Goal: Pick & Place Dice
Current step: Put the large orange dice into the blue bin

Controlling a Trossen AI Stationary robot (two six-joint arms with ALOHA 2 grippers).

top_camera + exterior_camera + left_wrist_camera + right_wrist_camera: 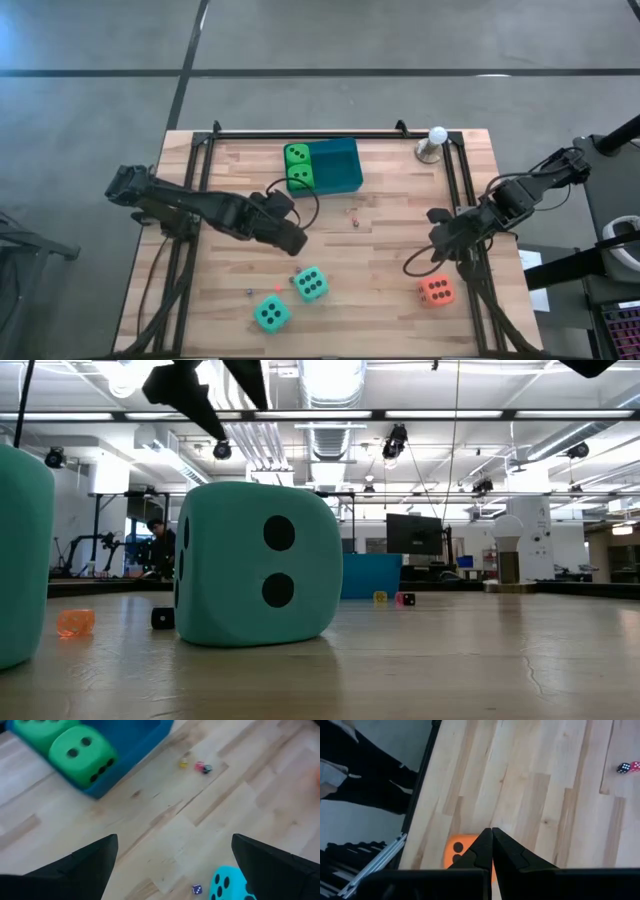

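Two green dice [299,167] sit at the left end of the blue tray [338,163], which stands at the table's far middle; both show in the left wrist view too [80,752]. Two teal dice [311,284] [271,314] rest on the table near the front. One of them stands large left of centre in the low view [255,565]. An orange-red die [436,291] lies at the front right. My left gripper [293,243] hangs open above bare table between the tray and the teal dice. My right gripper [440,230] is shut above the table, just beyond the orange-red die [456,851].
A white ball on a metal stand [436,142] is at the far right of the table. Tiny dice lie loose in the middle [352,215] and beside the teal dice [262,290]. Black rails run along the table's left, right and far edges.
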